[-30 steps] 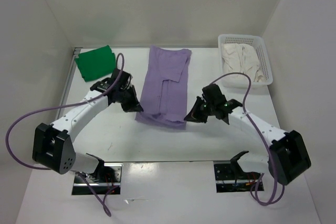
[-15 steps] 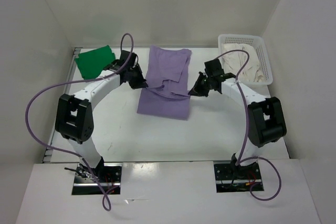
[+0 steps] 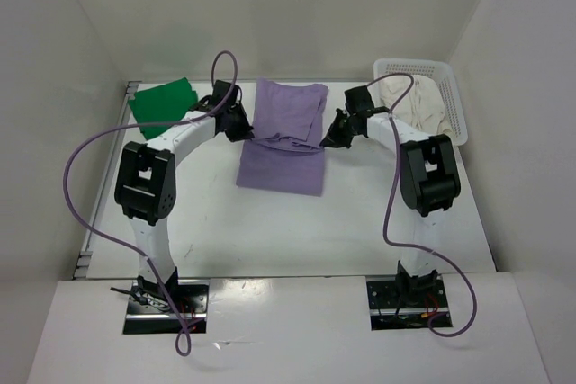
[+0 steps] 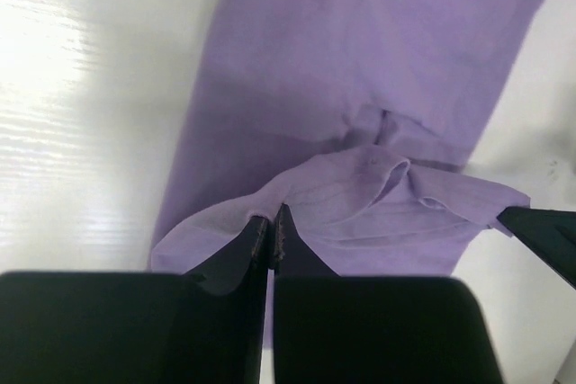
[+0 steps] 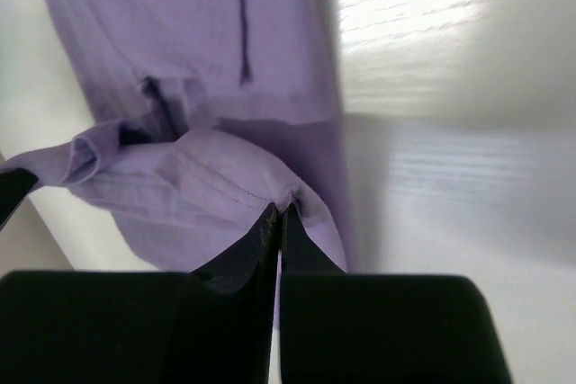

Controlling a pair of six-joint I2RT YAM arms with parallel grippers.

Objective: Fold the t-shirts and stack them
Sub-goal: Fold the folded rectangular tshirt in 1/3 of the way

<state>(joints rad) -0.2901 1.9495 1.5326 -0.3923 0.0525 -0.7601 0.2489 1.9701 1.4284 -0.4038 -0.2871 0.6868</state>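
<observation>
The lavender t-shirt (image 3: 281, 161) lies lengthwise in the middle of the table. Its near hem is lifted and doubled back over its middle. My left gripper (image 3: 247, 133) is shut on the left corner of that hem, and the left wrist view shows the cloth (image 4: 360, 87) pinched at the tips (image 4: 272, 218). My right gripper (image 3: 328, 139) is shut on the right corner, with the hem (image 5: 180, 177) bunched at its tips (image 5: 279, 213). The green t-shirt (image 3: 162, 106) lies folded at the back left. The cream-white t-shirt (image 3: 415, 103) sits crumpled in the basket.
The white perforated basket (image 3: 410, 66) stands at the back right, just beyond my right arm. White walls close the table in at the back and both sides. Purple cables loop above both arms.
Both grippers have travelled from the shirt's near end toward the back wall, carrying the near hem up and over the shirt. The visible length of the shirt has shortened.
</observation>
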